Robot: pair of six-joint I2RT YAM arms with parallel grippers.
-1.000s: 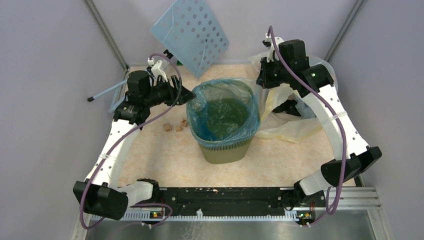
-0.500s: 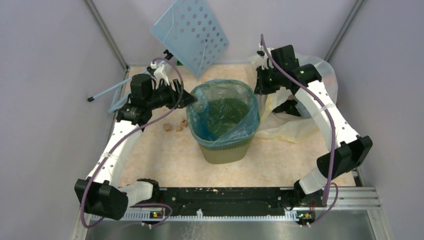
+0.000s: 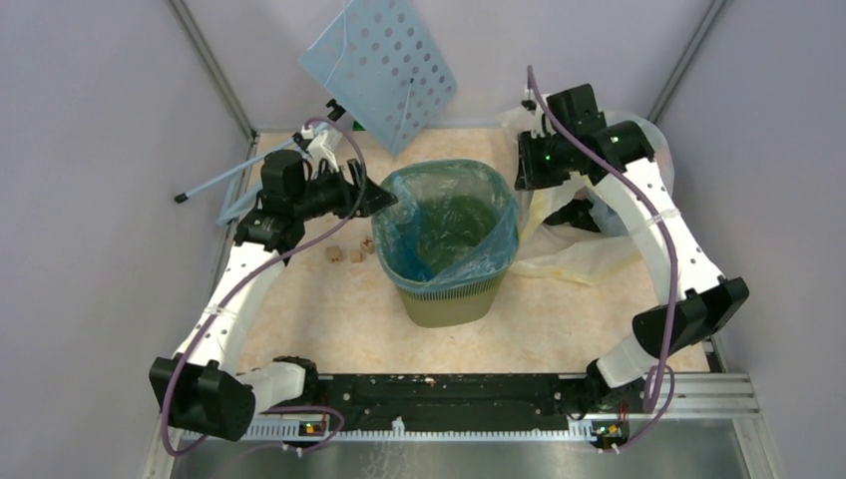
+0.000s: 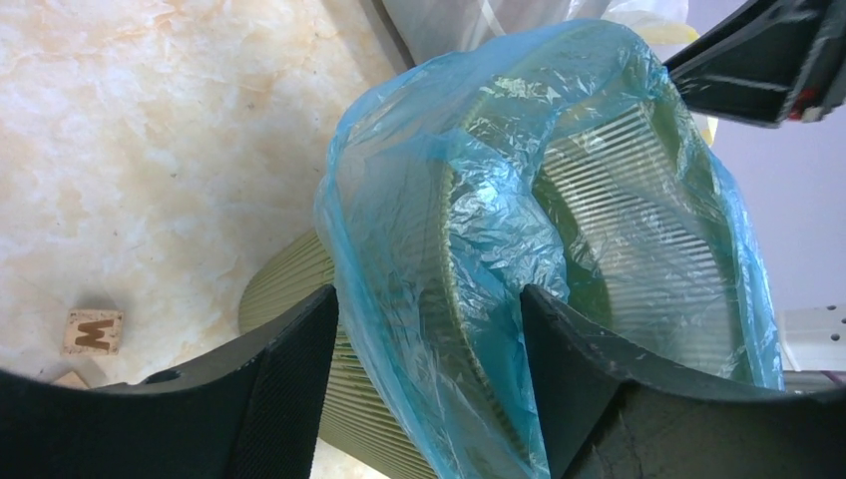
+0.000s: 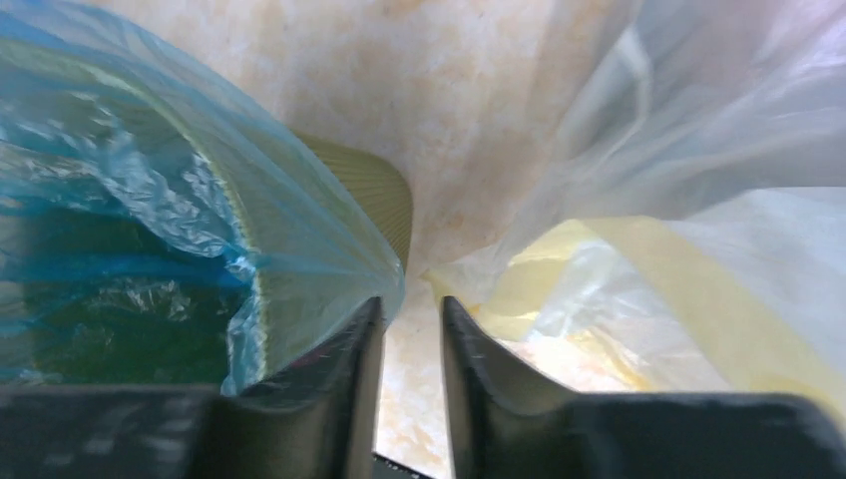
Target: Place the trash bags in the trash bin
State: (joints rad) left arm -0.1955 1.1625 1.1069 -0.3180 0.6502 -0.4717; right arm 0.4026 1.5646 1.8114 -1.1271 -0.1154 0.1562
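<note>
The olive-green trash bin (image 3: pixel 449 299) stands mid-table. The light-blue trash bag (image 3: pixel 399 244) lines it, with its edge folded over the rim. My left gripper (image 3: pixel 384 198) is open at the bin's left rim. In the left wrist view its gripper (image 4: pixel 427 299) has one finger outside the bin (image 4: pixel 289 289) and one inside, with the bag-covered rim (image 4: pixel 439 249) between them. My right gripper (image 3: pixel 526 182) hovers at the bin's back right corner. In the right wrist view its gripper (image 5: pixel 410 304) shows a narrow gap with nothing in it, and the bag (image 5: pixel 299 239) is just to its left.
A large clear yellowish bag (image 3: pixel 589 244) lies right of the bin, close to my right gripper; it also shows in the right wrist view (image 5: pixel 638 289). A perforated light-blue panel (image 3: pixel 381 65) leans at the back. Small wooden cubes (image 3: pixel 344 252) sit left of the bin. A blue rod (image 3: pixel 214 183) lies far left.
My left gripper has stayed at the bin's left rim, and now straddles it. My right gripper has dropped a little near the bin's back right corner.
</note>
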